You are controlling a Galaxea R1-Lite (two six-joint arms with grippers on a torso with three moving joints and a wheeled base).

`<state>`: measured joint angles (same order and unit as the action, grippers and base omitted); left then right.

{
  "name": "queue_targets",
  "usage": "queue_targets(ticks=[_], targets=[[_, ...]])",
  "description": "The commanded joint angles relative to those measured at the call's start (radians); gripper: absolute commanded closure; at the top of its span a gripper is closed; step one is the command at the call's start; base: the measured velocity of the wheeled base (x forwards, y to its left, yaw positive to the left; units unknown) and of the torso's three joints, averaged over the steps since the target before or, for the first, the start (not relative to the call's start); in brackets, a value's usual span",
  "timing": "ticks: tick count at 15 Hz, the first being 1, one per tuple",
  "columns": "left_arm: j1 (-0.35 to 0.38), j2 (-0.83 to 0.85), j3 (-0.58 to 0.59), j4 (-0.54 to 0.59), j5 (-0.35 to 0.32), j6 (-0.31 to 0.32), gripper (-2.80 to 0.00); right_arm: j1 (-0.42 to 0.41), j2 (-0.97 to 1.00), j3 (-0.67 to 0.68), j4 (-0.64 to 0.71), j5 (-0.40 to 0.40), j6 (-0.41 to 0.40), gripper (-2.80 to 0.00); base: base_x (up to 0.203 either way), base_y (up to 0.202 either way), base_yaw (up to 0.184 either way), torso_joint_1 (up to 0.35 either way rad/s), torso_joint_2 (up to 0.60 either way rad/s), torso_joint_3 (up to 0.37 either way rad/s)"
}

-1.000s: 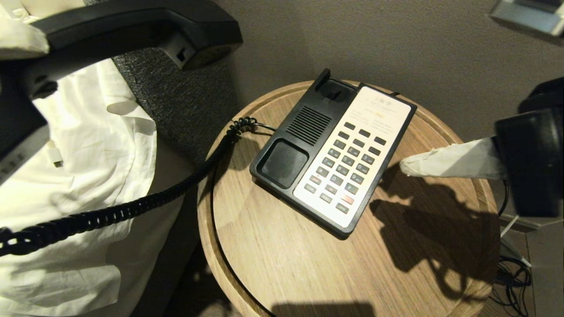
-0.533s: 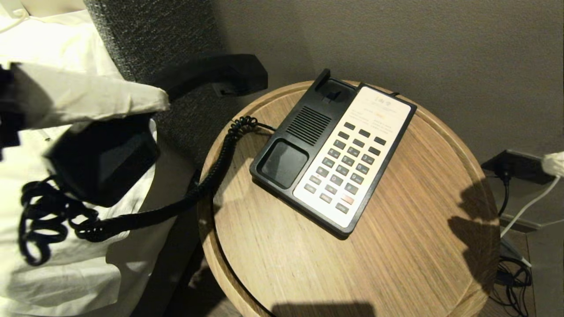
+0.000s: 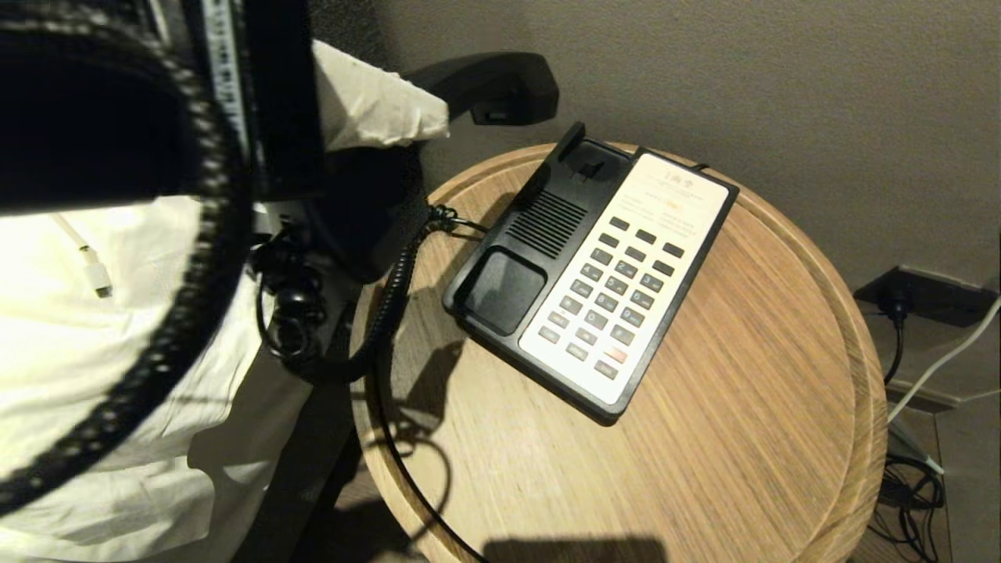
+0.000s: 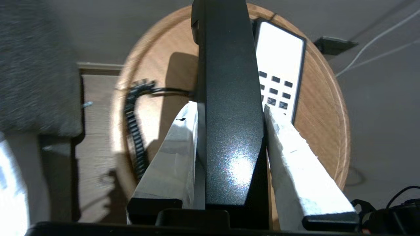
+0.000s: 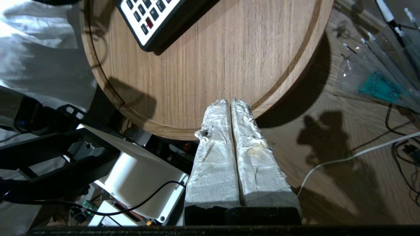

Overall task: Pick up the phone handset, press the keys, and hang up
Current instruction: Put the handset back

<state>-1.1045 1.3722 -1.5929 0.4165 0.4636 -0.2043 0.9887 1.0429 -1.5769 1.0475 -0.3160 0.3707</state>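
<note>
The black phone handset [image 3: 494,80] hangs tilted over the back left edge of the round wooden table [image 3: 743,438], just left of the phone base [image 3: 508,289]. My left gripper [image 4: 230,109] is shut on its middle, and one white-wrapped finger [image 3: 375,102] shows above it. The coiled cord [image 3: 391,289] loops down off the table's left side. The base's cradle is empty and its keys [image 3: 618,289] face up. My right gripper [image 5: 231,102] is shut with nothing in it. It hovers over the table's near rim, outside the head view.
White bedding [image 3: 117,367] with a white cable [image 3: 92,270] lies left of the table. A wall socket [image 3: 923,293] and loose cables [image 3: 907,500] are on the right. My own base [image 5: 137,170] stands close under the near rim.
My left arm has swung the handset rightward, from over the bedding to beside the phone base. The right gripper has drawn back from the keypad and left the head view.
</note>
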Motion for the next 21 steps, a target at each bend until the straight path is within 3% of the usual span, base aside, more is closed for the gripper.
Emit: queue_targets(ticks=[1,10,12,16,21], targets=[[-0.011,0.075,-0.039,-0.014,0.004,0.005,0.00,-0.002,-0.022,-0.008,0.017,-0.002,0.002,0.00,0.000,0.000,0.000,0.000,0.00,0.000],[-0.008,0.128,0.020,-0.152,0.001,0.050,0.00,-0.008,-0.064,0.006,0.054,-0.002,0.005,0.00,0.000,0.000,0.000,0.000,0.00,0.000],[-0.001,0.124,0.066,-0.181,0.002,0.094,0.00,-0.008,-0.066,0.006,0.054,0.000,0.007,0.00,0.000,0.000,0.000,0.000,0.00,0.000],[0.033,0.121,0.143,-0.367,0.001,0.190,0.00,-0.007,-0.078,0.023,0.055,0.001,0.015,0.00,0.000,0.000,0.000,0.000,0.00,0.000],[0.034,0.113,0.167,-0.392,0.001,0.198,0.00,-0.014,-0.114,0.026,0.099,-0.014,0.045,0.00,0.000,0.000,0.000,0.000,0.00,0.000]])
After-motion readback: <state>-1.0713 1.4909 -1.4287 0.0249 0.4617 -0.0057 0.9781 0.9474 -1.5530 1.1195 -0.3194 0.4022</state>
